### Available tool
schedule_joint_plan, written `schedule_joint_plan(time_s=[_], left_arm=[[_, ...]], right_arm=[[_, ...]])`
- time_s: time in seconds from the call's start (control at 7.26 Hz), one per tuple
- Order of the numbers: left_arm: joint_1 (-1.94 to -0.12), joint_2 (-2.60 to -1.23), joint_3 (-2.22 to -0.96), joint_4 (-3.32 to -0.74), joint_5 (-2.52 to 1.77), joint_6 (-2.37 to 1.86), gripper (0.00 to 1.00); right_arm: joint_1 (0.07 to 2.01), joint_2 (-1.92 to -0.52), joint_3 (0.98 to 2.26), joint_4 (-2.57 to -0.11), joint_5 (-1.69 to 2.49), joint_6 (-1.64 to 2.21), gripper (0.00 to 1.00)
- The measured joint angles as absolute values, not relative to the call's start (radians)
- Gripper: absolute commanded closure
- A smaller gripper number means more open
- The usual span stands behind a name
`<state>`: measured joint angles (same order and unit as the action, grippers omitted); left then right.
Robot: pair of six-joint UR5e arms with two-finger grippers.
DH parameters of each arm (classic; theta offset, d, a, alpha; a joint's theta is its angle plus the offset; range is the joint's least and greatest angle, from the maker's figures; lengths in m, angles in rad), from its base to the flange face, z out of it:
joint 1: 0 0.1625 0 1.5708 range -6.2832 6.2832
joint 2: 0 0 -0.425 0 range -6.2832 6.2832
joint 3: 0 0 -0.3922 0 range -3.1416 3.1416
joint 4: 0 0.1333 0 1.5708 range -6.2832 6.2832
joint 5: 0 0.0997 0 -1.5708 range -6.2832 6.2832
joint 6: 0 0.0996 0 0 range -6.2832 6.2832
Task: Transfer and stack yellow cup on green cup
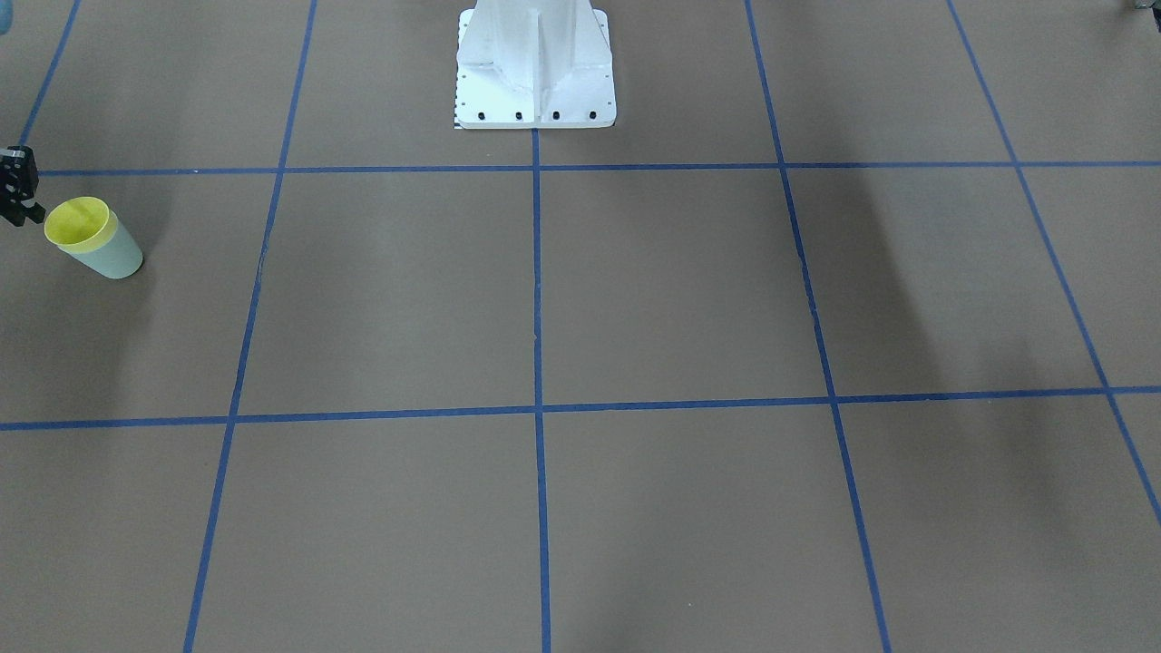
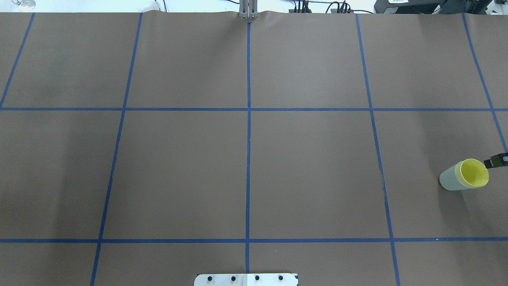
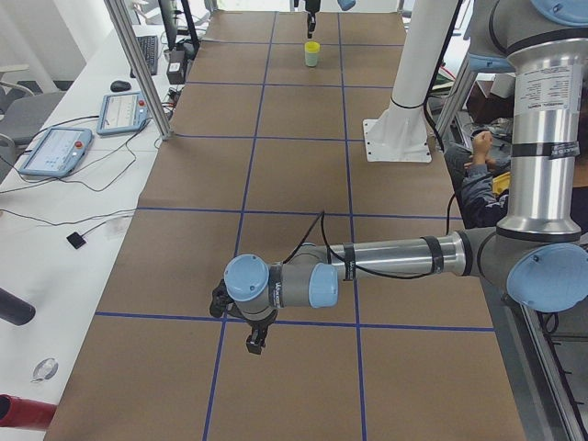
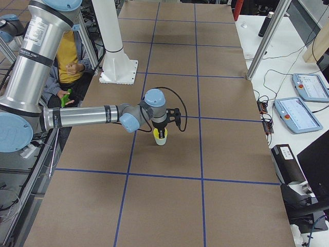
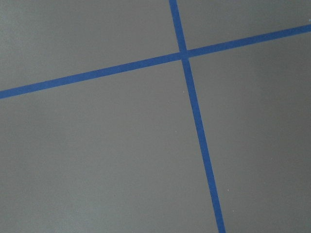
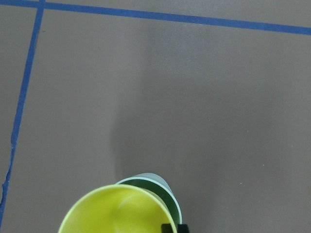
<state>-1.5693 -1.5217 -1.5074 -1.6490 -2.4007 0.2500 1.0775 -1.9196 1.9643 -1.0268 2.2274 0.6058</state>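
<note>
The yellow cup (image 1: 80, 223) sits nested inside the green cup (image 1: 111, 257), upright on the table at the robot's far right. The stack also shows in the overhead view, with the yellow cup (image 2: 473, 173) inside the green cup (image 2: 449, 180). My right gripper (image 1: 22, 195) hangs right at the yellow rim. The right wrist view shows the yellow cup (image 6: 116, 211), the green rim (image 6: 167, 194) and one black fingertip (image 6: 168, 227) at the rim; the jaws are nearly closed, but I cannot tell whether they are moving. My left gripper (image 3: 256, 338) hovers over bare table far away, and its state cannot be told.
The table is brown paper with a blue tape grid (image 2: 248, 109). The white robot base (image 1: 535, 68) stands at the middle of the robot's side. Monitors and pendants (image 4: 308, 103) lie beyond the table's far edge. A seated person (image 4: 69, 62) is behind the robot.
</note>
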Motion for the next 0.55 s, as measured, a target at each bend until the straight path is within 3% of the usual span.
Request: schedule_joint_plan(time_s=[0.55], left_arm=[[-1.569, -1.522, -1.508, -1.649, -2.401, 0.25, 0.0]], right_arm=[[1.087, -1.869, 1.95, -1.038, 2.224, 0.598, 0.0]])
